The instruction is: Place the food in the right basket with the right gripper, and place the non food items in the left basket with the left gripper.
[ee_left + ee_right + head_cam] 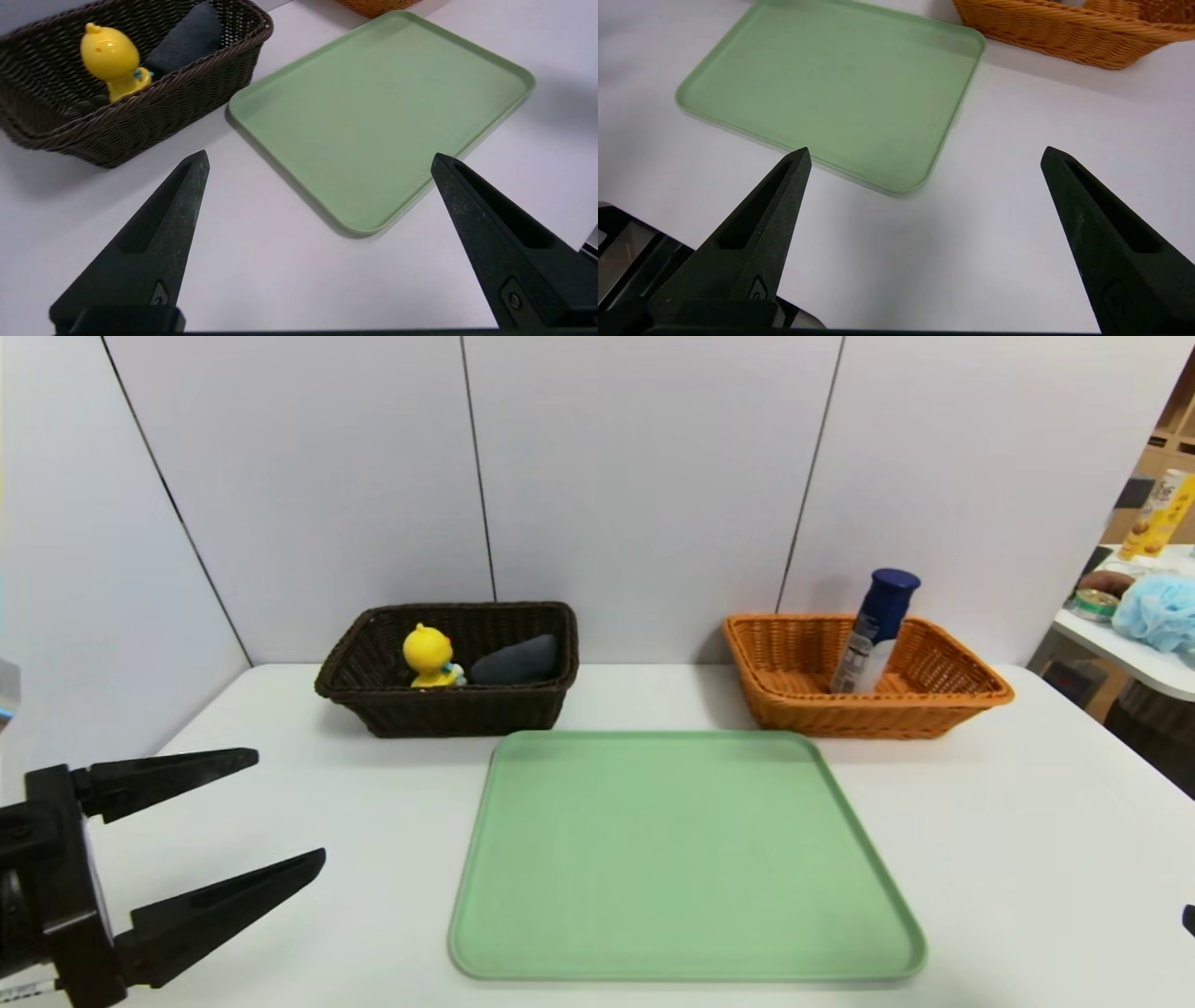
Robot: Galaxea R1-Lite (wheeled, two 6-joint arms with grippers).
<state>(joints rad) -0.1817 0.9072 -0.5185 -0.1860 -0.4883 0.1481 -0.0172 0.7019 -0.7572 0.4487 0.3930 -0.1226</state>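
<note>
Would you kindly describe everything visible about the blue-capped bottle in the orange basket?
The bottle is a slim cylinder with a dark blue cap and a white, silvery body carrying dark print too small to read. It looks like plastic or metal; which one cannot be told. It stands inside the orange wicker basket, tilted so its cap leans toward the back wall, its base on the basket floor. Only the basket appears to touch it, and neither gripper is near.

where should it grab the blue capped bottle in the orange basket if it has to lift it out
Grip the bottle on its upper body just under the blue cap, coming from above. It leans against the far rim of the orange basket, so its lower half sits behind the basket walls, while the top stands clear. The narrow round body should fit between open jaws.
</note>
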